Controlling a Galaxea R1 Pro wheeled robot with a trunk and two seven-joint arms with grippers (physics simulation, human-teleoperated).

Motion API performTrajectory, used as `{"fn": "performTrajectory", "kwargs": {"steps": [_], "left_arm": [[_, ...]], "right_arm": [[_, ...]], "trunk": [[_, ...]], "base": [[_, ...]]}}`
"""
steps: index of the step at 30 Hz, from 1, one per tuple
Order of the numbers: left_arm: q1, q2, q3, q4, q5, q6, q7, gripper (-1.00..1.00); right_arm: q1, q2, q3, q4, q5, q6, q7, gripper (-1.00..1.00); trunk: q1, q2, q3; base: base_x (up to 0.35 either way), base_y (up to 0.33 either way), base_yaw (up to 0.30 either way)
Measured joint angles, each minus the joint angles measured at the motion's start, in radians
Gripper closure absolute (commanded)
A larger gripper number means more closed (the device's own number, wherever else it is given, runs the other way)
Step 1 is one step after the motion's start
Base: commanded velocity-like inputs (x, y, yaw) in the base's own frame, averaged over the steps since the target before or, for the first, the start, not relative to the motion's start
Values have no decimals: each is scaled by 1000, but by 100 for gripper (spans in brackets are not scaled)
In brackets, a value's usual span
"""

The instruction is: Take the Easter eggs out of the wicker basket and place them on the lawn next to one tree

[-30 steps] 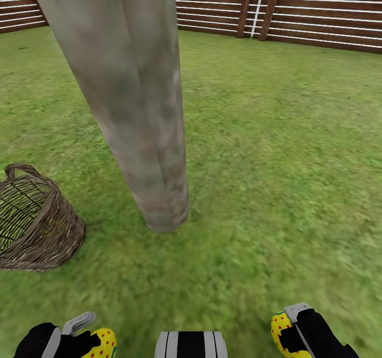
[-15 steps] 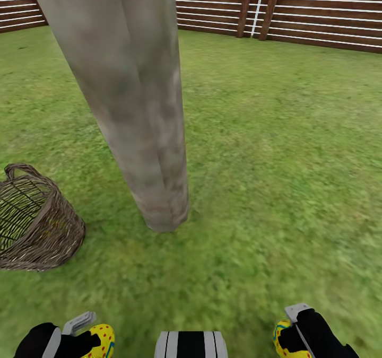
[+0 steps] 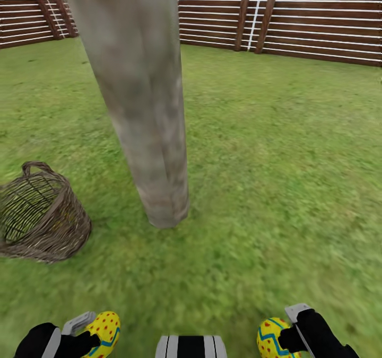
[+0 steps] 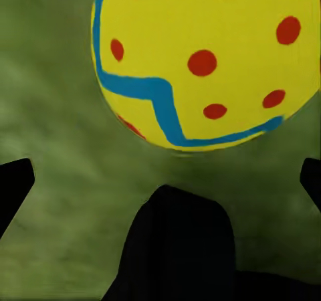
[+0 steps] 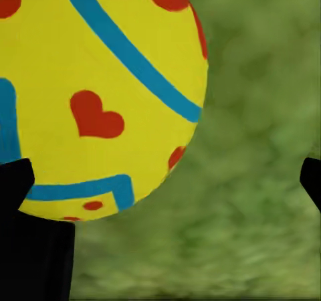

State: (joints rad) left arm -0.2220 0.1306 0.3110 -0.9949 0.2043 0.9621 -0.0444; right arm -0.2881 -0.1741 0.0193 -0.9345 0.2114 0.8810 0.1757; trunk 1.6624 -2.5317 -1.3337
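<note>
Far left, the basket (image 3: 42, 215) sits upright on the lawn (image 3: 276, 177), just left of the tree (image 3: 151, 114), and through the weave I can't tell if the third egg is inside. Since a second ago the whole head view has shifted: more fence (image 3: 318, 24) shows up top and the basket has slid a bit right, so that's your camera moving, not the stuff.

Near left, your left gripper (image 3: 87, 334) has its egg (image 3: 105, 332) sticking out further than before. In the wrist view the egg (image 4: 207, 60) sits off the dark fingers, so I can't tell if the jaws are actually clamped.

Near right, same deal: the right gripper (image 3: 286, 337) with its egg (image 3: 271, 338), which has rolled further out, blue zigzag now showing. Grip's unclear here too.

Looks like both are coming loose close to the trunk, which is what you want.
</note>
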Motion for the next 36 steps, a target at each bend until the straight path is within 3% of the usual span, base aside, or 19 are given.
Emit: {"fn": "performTrajectory", "kwargs": {"steps": [12, 23, 36], "left_arm": [[0, -3, -2, 1, 0, 1, 0, -100], [0, -4, -1, -1, 2, 1, -4, -100], [0, -5, -4, -4, 1, 2, -4, -100]], "right_arm": [[0, 2, 3, 0, 2, 1, -3, -100], [0, 2, 4, 5, 2, 1, -3, -100], [0, 3, 5, 7, 2, 1, -3, -100]], "trunk": [[-6, 3, 46], [-11, 5, 89], [-17, 8, 143]], "base": [[-309, 0, 210], [-25, 8, 285], [0, 321, 285]]}}
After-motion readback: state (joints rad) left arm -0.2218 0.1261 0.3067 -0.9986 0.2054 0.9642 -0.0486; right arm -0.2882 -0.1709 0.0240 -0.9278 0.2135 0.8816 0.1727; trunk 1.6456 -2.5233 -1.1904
